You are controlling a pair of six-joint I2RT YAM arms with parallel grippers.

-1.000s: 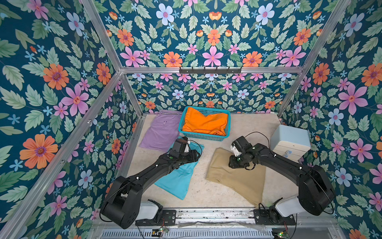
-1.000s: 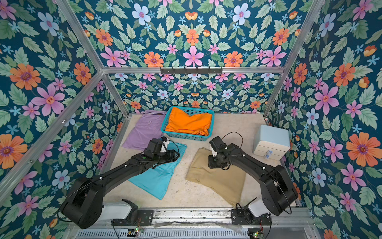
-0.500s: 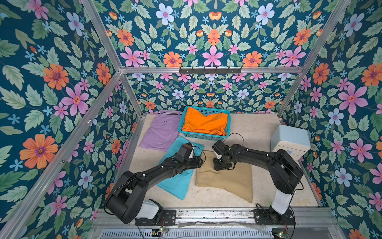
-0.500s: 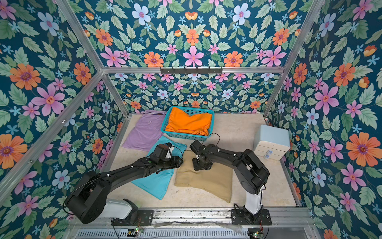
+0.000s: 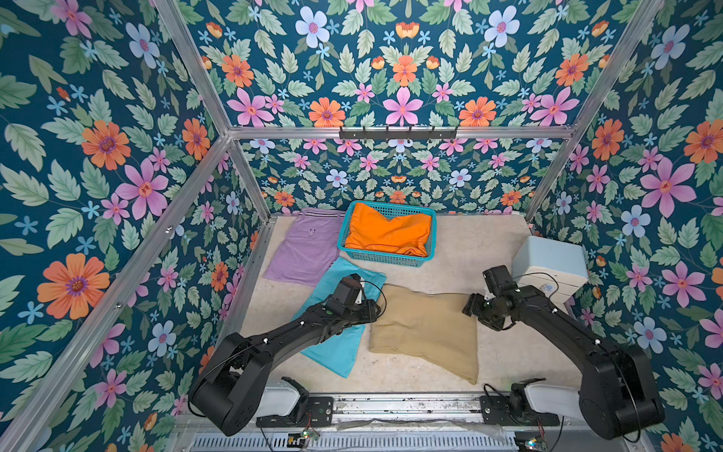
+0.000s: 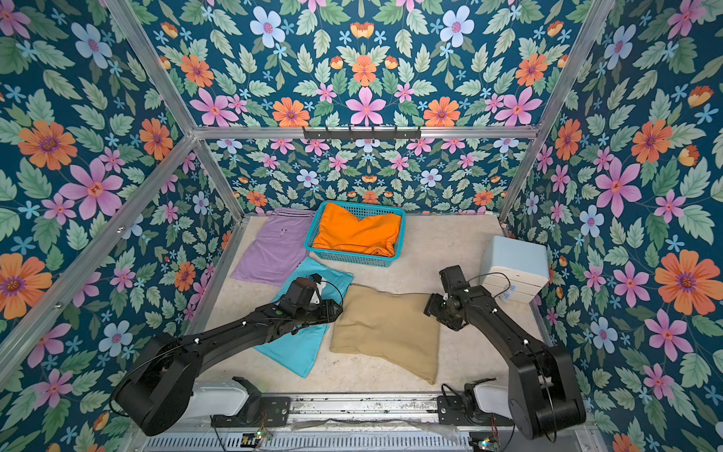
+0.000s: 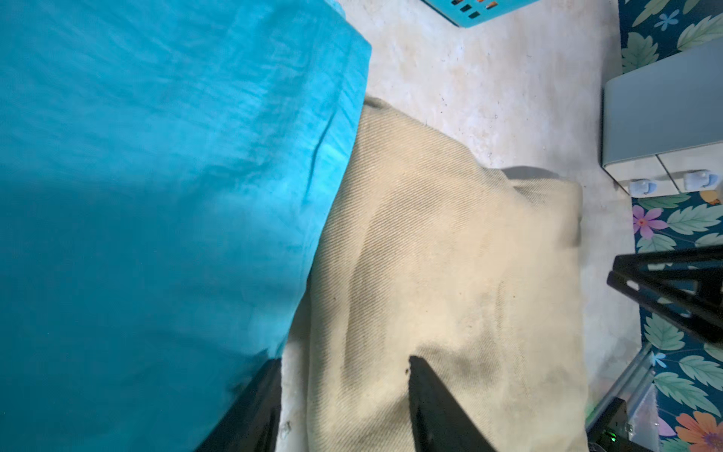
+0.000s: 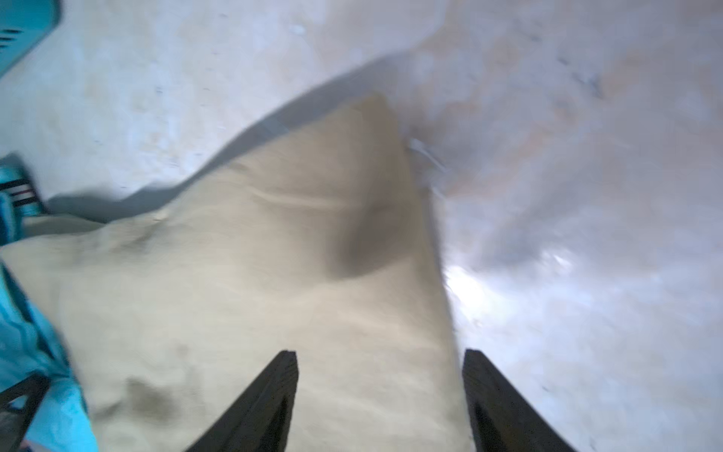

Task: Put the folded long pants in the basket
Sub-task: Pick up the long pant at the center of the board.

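The teal basket [image 5: 391, 260] stands at the back of the table with the orange folded pants [image 5: 387, 233] inside. Lilac pants [image 5: 301, 250] lie flat to its left. Turquoise pants [image 5: 336, 348] lie under my left arm. Khaki pants [image 5: 422, 328] lie at the table's middle, between both grippers. My left gripper [image 5: 376, 309] is open at their left edge; in the left wrist view [image 7: 344, 364] one finger rests on khaki [image 7: 450, 254], the other beside turquoise [image 7: 156, 195]. My right gripper [image 5: 468, 307] is open, straddling the khaki's [image 8: 254, 274] right edge [image 8: 379, 356].
A pale-blue drawer box [image 5: 547, 262] stands at the right wall, just behind my right arm. Bare table [image 5: 469, 250] lies between the basket and the box. Flowered walls close in the left, back and right sides.
My right gripper let go of the khaki pants near their left end, moved right to their right edge and opened wider. The left gripper stayed by the left edge, jaws slightly narrower.
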